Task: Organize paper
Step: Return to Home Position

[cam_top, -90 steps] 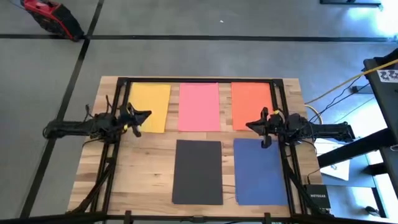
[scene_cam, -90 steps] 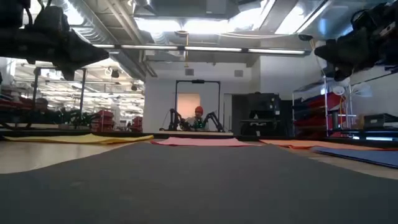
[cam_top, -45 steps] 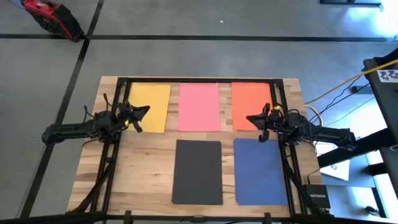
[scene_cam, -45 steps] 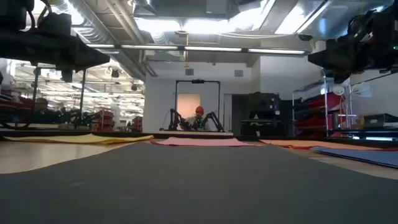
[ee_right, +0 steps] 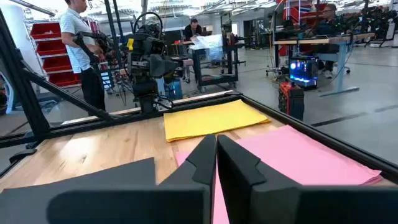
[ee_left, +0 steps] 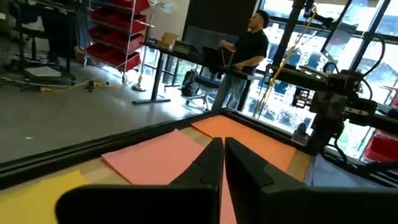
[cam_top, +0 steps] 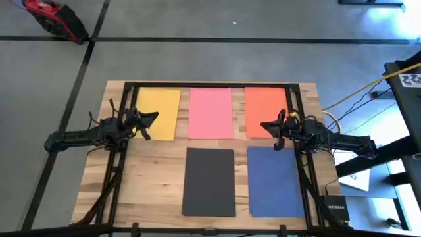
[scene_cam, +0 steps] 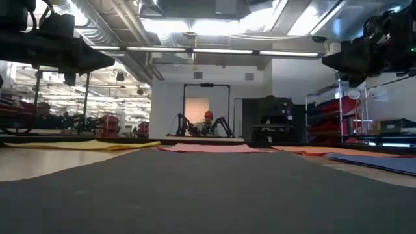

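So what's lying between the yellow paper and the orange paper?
The pink paper sits between the yellow paper and the orange paper, touching neither, as the high view shows.

**Right wrist: fingers together, sheets ahead**

The right end effector (ee_right: 216, 139) holds its two dark fingers almost touching. Pink paper (ee_right: 298, 155) spreads ahead, with yellow paper (ee_right: 214, 118) beyond it and black paper (ee_right: 93, 177) nearer on the wooden tabletop (ee_right: 81, 149). Farther off are the left arm (ee_right: 148, 62) and a standing person (ee_right: 84, 50).

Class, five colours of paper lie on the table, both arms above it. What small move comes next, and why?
Probably draw both arms back to rest: the yellow paper, pink paper, orange paper, black paper and dark blue paper lie in separate tidy piles, and the left gripper and right gripper are shut on nothing.
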